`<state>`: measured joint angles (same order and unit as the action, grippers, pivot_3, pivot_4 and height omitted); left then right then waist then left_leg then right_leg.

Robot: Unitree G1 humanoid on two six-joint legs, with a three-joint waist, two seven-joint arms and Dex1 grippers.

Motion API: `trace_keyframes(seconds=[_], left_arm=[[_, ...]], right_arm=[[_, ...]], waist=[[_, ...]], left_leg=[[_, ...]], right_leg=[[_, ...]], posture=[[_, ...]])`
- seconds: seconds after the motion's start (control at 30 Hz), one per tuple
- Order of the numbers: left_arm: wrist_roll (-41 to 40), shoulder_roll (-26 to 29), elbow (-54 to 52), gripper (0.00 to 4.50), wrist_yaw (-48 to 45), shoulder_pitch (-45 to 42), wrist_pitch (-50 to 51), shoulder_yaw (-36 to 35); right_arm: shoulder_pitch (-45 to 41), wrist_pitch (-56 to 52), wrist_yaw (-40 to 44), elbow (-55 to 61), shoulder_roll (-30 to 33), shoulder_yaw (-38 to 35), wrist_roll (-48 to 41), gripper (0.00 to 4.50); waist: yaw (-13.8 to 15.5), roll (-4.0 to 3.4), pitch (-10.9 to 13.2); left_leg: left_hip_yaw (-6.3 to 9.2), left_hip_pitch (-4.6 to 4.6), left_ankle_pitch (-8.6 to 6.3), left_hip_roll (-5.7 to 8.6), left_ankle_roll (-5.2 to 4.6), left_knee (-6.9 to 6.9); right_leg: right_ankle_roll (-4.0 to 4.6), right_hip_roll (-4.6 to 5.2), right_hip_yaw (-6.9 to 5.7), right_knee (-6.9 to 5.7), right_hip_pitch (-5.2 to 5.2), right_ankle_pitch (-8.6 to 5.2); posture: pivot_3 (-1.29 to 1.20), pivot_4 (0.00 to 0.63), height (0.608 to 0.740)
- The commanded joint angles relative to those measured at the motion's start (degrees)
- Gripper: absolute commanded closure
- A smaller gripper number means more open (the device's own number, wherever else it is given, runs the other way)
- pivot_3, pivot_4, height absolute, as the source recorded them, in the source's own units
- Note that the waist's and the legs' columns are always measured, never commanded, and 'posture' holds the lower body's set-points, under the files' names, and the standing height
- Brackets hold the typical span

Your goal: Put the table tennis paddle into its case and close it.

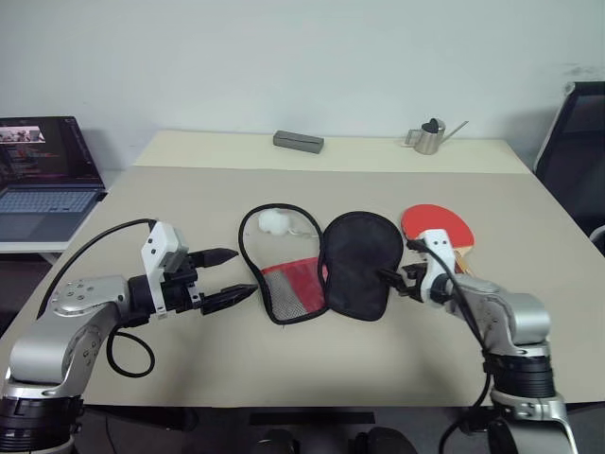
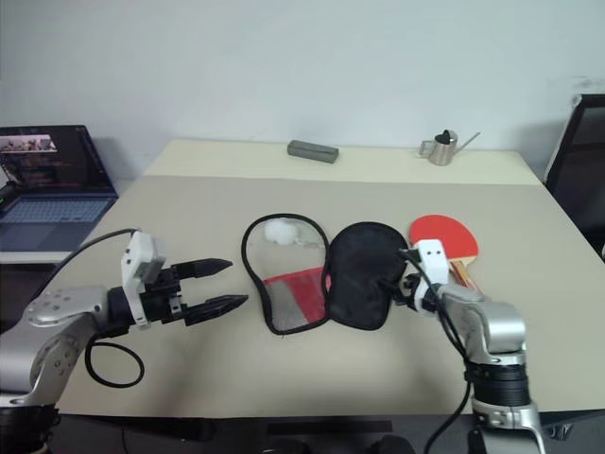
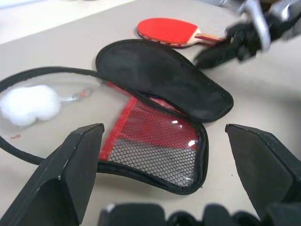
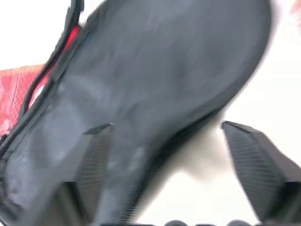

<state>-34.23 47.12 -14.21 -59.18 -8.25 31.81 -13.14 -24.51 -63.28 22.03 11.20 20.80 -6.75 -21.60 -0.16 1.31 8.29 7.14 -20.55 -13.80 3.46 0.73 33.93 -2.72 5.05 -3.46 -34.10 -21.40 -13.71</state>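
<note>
The case lies unzipped and spread flat mid-table, its black flap [image 1: 357, 265] folded out to the right of the red panel and mesh pocket [image 1: 291, 288]. The zipper edge loops around a white charm [image 1: 276, 222]. The table tennis paddle [image 1: 437, 225] rests red face up just right of the flap, with its handle [image 3: 209, 37] pointing toward my right arm. My right gripper [image 1: 395, 280] is open at the flap's right edge, and the black fabric [image 4: 155, 84] lies just ahead of its fingers. My left gripper [image 1: 227, 276] hangs open left of the case, touching nothing.
An open laptop [image 1: 43, 175] sits on a side desk at far left. A grey block [image 1: 299, 142] and a small metal watering can [image 1: 430, 137] stand on the back table. A black chair [image 1: 579, 151] is at the right edge.
</note>
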Motion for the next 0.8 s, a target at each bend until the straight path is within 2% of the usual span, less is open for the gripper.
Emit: trace_keyframes(seconds=[0.03,0.23,0.53,0.8], left_arm=[[0.0,0.4,-1.6,0.0,0.3,0.2,-1.4,-1.3],[0.1,0.3,-0.5,0.0,0.6,-1.4,-2.0,-1.3],[0.3,1.3,1.5,0.0,0.7,-3.2,-2.8,-2.2],[0.5,1.6,1.9,0.0,0.7,-3.3,-3.1,-2.4]], right_arm=[[0.2,6.6,5.1,1.9,3.4,0.5,-0.8,0.03],[-1.5,16.4,11.8,0.2,6.7,-1.4,-2.0,0.03],[-3.1,26.9,10.7,-15.1,12.9,-2.7,4.7,0.03],[-0.8,32.7,11.6,-26.7,15.2,-3.5,7.0,0.03]], waist=[[-0.1,0.0,0.0],[0.0,0.0,0.0],[0.2,0.09,0.0],[0.2,0.11,-0.1]], left_leg=[[-0.02,0.0,0.0,-0.02,0.0,-0.02],[-0.06,-0.07,-0.01,-0.09,0.0,-0.01],[-0.04,-0.11,-0.01,-0.04,0.0,0.01],[-0.08,-0.17,0.0,-0.04,0.0,0.01]], right_leg=[[0.03,-0.01,0.0,0.0,0.02,-0.02],[0.03,0.0,-0.05,0.0,0.04,-0.02],[0.07,0.01,-0.04,0.05,0.07,-0.03],[0.12,0.01,0.01,0.02,0.16,-0.04]], posture=[[0.0,0.15,0.74],[0.0,0.15,0.74],[0.0,0.15,0.74],[0.0,0.15,0.74]])
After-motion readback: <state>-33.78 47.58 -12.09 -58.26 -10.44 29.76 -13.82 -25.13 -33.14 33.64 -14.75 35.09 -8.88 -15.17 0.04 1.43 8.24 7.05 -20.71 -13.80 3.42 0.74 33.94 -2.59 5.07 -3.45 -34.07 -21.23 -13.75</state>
